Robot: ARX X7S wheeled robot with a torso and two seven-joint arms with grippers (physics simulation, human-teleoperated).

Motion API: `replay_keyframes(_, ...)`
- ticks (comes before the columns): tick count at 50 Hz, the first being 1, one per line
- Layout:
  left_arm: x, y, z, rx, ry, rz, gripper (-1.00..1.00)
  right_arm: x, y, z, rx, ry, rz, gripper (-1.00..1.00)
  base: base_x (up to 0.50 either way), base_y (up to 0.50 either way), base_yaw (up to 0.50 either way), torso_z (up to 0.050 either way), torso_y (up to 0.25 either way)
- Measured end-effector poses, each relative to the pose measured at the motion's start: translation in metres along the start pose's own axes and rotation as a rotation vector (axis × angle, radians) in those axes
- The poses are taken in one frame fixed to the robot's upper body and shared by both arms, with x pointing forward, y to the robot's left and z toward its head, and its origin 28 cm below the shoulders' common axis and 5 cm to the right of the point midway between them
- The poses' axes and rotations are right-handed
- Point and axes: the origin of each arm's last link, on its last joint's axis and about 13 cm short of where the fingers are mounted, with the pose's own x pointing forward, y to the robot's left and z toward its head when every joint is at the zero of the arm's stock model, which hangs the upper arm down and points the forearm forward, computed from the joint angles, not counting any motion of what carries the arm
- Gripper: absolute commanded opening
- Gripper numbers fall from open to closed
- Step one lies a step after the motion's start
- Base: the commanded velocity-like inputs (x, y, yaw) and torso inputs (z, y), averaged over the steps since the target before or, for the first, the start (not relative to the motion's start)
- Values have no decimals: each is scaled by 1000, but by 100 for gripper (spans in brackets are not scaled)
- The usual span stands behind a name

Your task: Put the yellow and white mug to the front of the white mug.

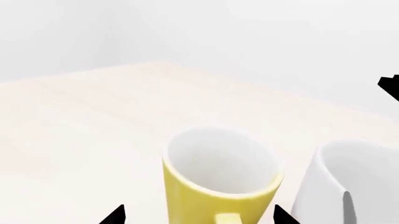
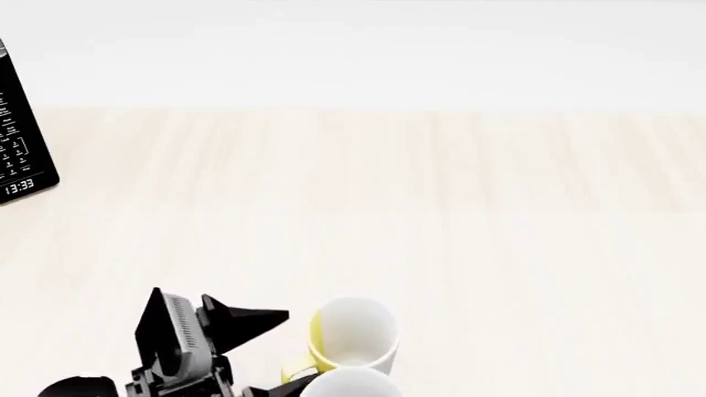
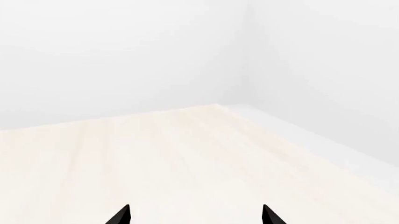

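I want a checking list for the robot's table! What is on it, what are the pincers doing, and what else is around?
Surface: pale wooden table, flat.
Job's things: yellow and white mug upright; white mug upright, close beside it, nearer the robot.
Clutter: nothing seen.
Grippers: left pincer open, tips either side of the yellow and white mug; right pincer open, holding nothing.
Cables: nothing seen.
Surroundings: black microwave at far left; plain white walls.

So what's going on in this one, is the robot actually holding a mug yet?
Not yet, as far as the views show. The left gripper is open, its fingertips either side of the yellow and white mug, which stands upright on the table. The white mug stands right beside it; I can't tell whether they touch. The right gripper is open over bare table, holding nothing. A microwave sits at the far left.
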Motion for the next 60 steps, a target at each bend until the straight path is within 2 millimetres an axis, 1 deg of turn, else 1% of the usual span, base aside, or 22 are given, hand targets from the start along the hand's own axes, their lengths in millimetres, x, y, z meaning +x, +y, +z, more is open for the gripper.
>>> replay_keyframes(19,-3,4,4,-53,-86,-25,100,0,0,0,-1,1,2,100,0,0,0,0,0)
replay_keyframes(31,-6,8,9,-80,-179,-49,100,0,1,1,-1,0,7,100,0,0,0,0,0)
replay_keyframes(37,-11,5,12,-63,-242,-29,100,0,2,2,0,-4,10,100,0,0,0,0,0)
replay_keyframes(43,-20,-1,14,-37,-324,37,100,-1,3,4,0,-10,11,100,0,0,0,0,0)
replay_keyframes(53,-37,-16,12,49,-431,239,100,-1,5,6,0,-22,13,100,0,0,0,0,0)
replay_keyframes(60,-48,-24,10,75,-497,368,100,0,7,6,-1,-26,14,100,0,0,0,0,0)
